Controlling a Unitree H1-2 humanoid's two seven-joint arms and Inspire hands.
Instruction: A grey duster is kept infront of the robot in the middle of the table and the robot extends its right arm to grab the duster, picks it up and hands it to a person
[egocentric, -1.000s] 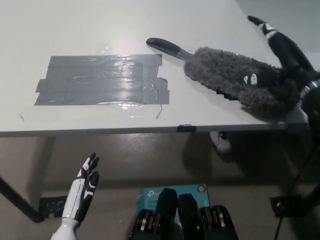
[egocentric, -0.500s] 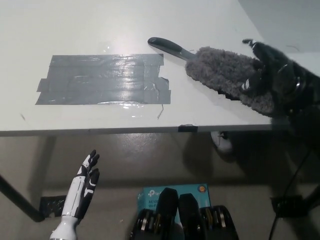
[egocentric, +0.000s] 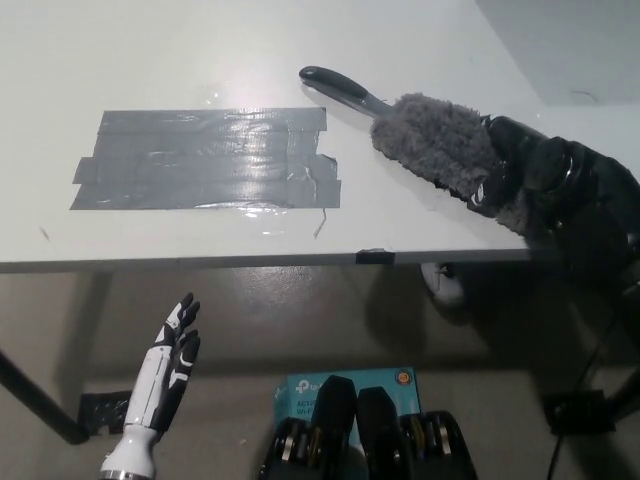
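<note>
The grey duster (egocentric: 440, 145) is lying on the white table (egocentric: 200, 50) toward its right end, near the front edge. Its dark handle (egocentric: 340, 88) is pointing up and to the picture's left, away from the robot, and its fluffy head is running down toward the right.

The black right hand (egocentric: 525, 170) is lying over the lower right end of the fluffy head. Its fingers (egocentric: 497, 180) are open and lying over that end of the fluff, so the hand is covering that part of the duster while the rest of the head and the whole handle are showing free of it. The duster is still resting on the table, not lifted.

The black right arm is coming in from the right edge, crossing the table's front corner.

A patch of grey tape (egocentric: 205, 158) is sticking to the table left of the duster, well apart from it.

The white left hand (egocentric: 168, 365) is hanging below the table edge at the lower left, its fingers straight and slightly apart, holding nothing.
</note>
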